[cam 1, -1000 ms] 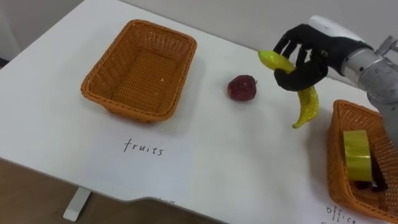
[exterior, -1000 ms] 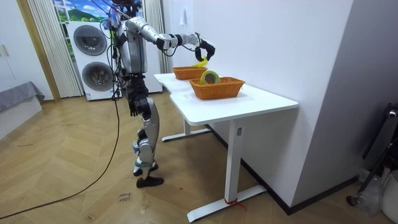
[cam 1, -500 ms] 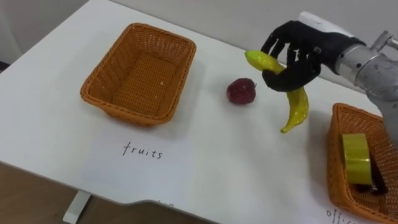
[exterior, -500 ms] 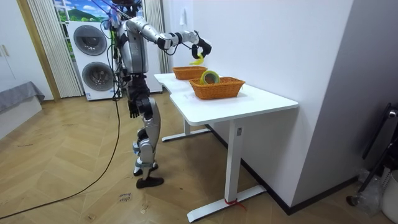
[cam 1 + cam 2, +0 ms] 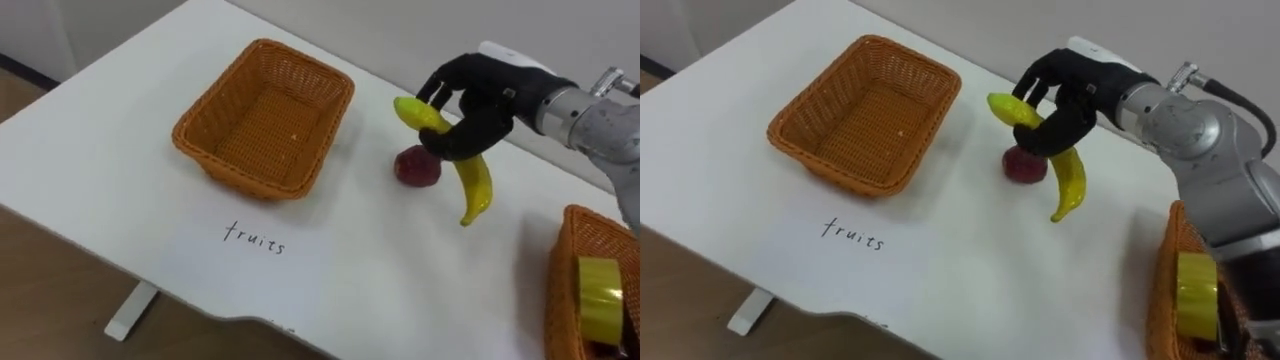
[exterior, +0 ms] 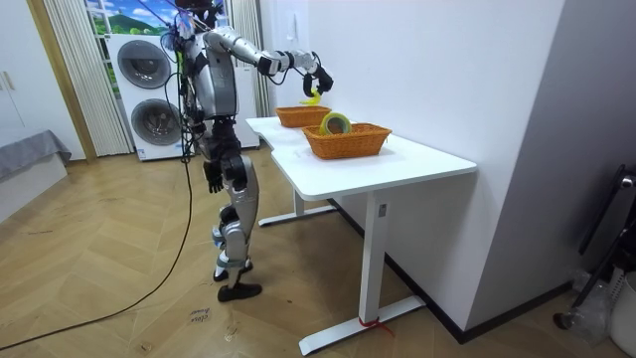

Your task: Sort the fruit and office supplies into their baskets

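My right hand (image 5: 478, 100) (image 5: 1065, 95) is shut on a yellow banana (image 5: 468, 170) (image 5: 1068, 180), holding it in the air above the white table, its lower end hanging down. A dark red apple (image 5: 416, 166) (image 5: 1022, 165) lies on the table just below and behind the hand. The empty fruit basket (image 5: 266, 118) (image 5: 868, 110), woven and orange, sits to the left above a paper label reading "fruits" (image 5: 254, 239). The office basket (image 5: 588, 290) (image 5: 1180, 300) at the right edge holds a yellow tape roll (image 5: 600, 297). In the room view my left hand (image 6: 213, 175) hangs at my side.
The table's front edge (image 5: 150, 285) runs close below the label. I stand at the table's long front side, with washing machines (image 6: 149, 94) behind me in the room view. A wall (image 5: 400, 30) runs along the table's far side.
My right hand has carried the banana left, towards the fruit basket, now over the apple. The eye view has shifted, so the baskets sit further right.
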